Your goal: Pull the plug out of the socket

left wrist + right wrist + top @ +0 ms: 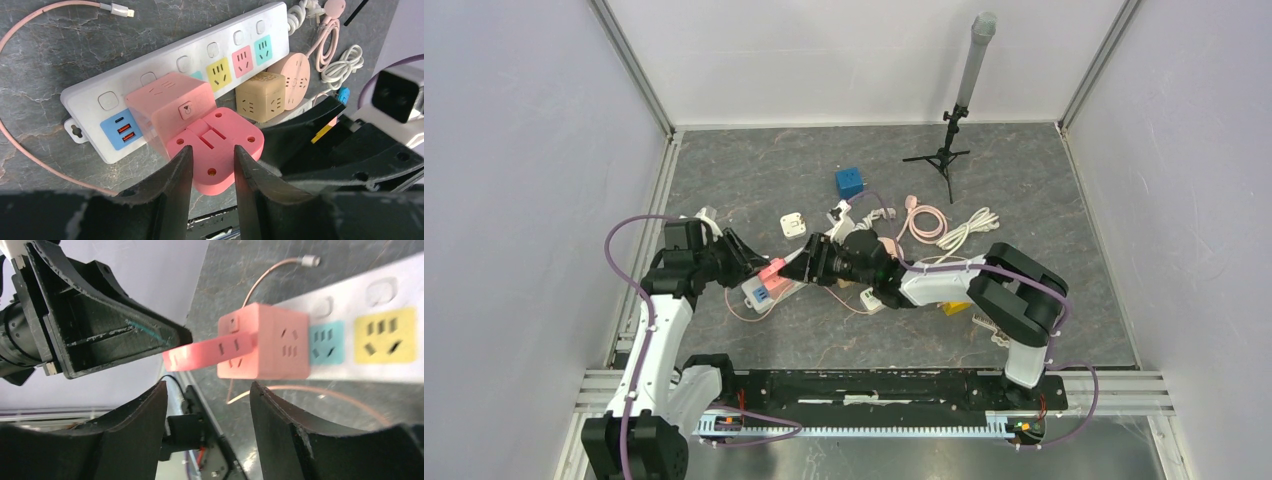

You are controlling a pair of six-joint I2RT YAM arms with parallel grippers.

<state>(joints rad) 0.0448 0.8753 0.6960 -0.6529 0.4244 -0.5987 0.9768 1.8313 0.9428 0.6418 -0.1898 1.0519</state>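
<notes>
A white power strip (764,292) lies left of centre and also shows in the left wrist view (280,20) and the right wrist view (350,295). A pink cube plug (170,107) is over it beside the blue USB panel, with a flat pink plate (220,165) sticking out sideways. I cannot tell whether the cube is seated or lifted. My left gripper (212,150) is over the plate, jaws a little apart, its fingers (150,330) gripping the plate from either side. My right gripper (207,387) is part open, facing the cube (265,342) from the right, not touching it.
A tan cube (260,95) and a round pink adapter (295,75) sit by the strip's far end. A pink cable (30,20) loops around the strip. A blue cube (850,181), white adapter (793,223), coiled cables (969,228) and a tripod (946,150) stand behind.
</notes>
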